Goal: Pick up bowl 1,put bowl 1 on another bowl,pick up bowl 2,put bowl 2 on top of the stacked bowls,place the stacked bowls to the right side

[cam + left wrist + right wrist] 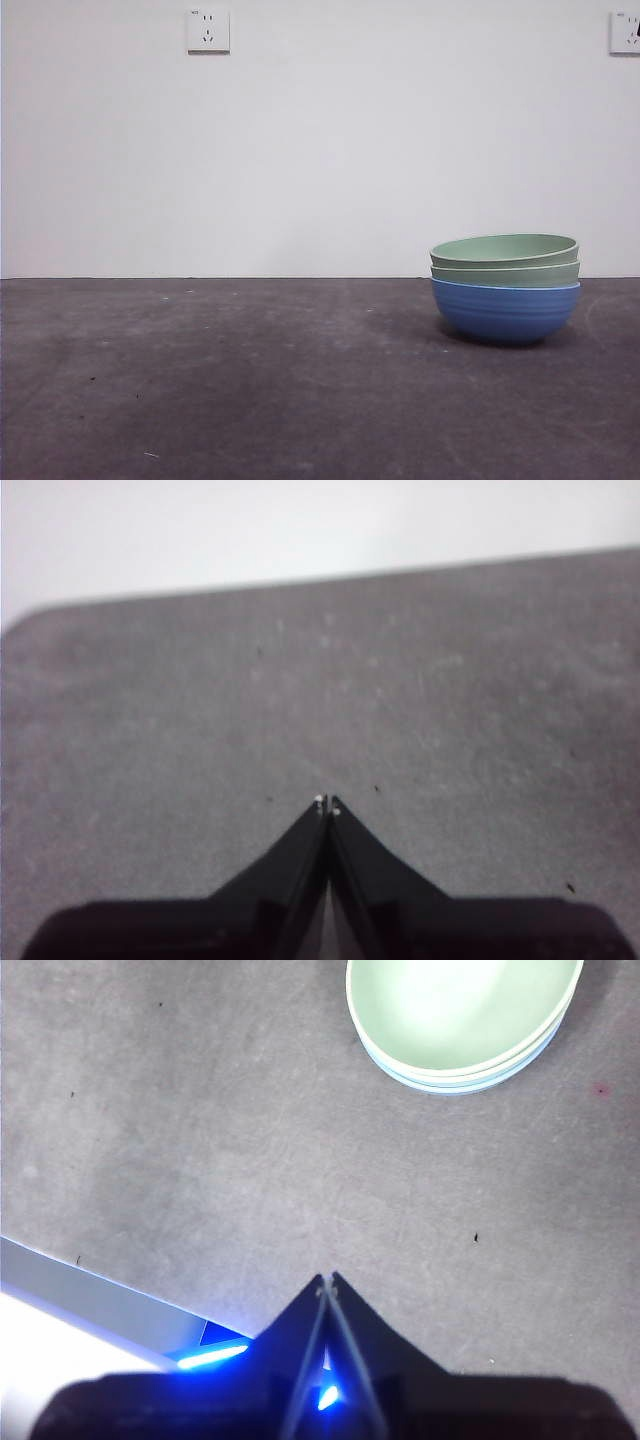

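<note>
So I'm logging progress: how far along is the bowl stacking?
It looks finished. The two green bowls sit nested in the blue bowl, and the stack stands at the table's right side. Both pincers, left and right, are shut and hold nothing. Nothing visibly remains.

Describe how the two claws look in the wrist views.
Both look alike. The left claw is matte black: two flat jaws tapering to a sharp point, each tip bearing a small pale dot, rising from a wide black base. The right claw has the same black wedge shape, with thin pale edges along the inner faces and bright blue light glowing beside its base. No cables or markings show.
</note>
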### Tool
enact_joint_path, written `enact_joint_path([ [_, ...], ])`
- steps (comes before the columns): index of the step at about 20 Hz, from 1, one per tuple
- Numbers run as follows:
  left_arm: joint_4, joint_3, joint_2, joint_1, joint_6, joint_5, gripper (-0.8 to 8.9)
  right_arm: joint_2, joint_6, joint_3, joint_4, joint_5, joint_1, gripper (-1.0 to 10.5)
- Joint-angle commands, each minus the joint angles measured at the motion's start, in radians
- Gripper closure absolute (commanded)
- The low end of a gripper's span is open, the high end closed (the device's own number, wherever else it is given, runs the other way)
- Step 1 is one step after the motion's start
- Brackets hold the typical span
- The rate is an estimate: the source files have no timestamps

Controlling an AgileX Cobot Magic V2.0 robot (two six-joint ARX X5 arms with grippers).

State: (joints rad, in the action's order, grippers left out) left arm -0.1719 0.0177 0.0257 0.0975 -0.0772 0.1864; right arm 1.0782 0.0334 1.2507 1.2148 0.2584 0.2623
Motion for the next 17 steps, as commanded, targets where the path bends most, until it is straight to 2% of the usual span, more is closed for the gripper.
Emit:
enact_joint_path([
  [1,-0.004,-0.014,-0.01,0.002,0.025,0.002,8.17,-0.001,0.002,-0.005,-0.002,-0.003,0.001,9.4],
  [3,0.0,-0.014,-0.01,0.002,0.059,0.003,8.17,-0.001,0.002,-0.005,-0.002,-0.003,0.001,9.4],
  [17,0.001,-0.014,-0.01,0.002,0.055,-0.002,8.17,-0.001,0.002,-0.005,-0.002,-0.003,0.001,9.4],
])
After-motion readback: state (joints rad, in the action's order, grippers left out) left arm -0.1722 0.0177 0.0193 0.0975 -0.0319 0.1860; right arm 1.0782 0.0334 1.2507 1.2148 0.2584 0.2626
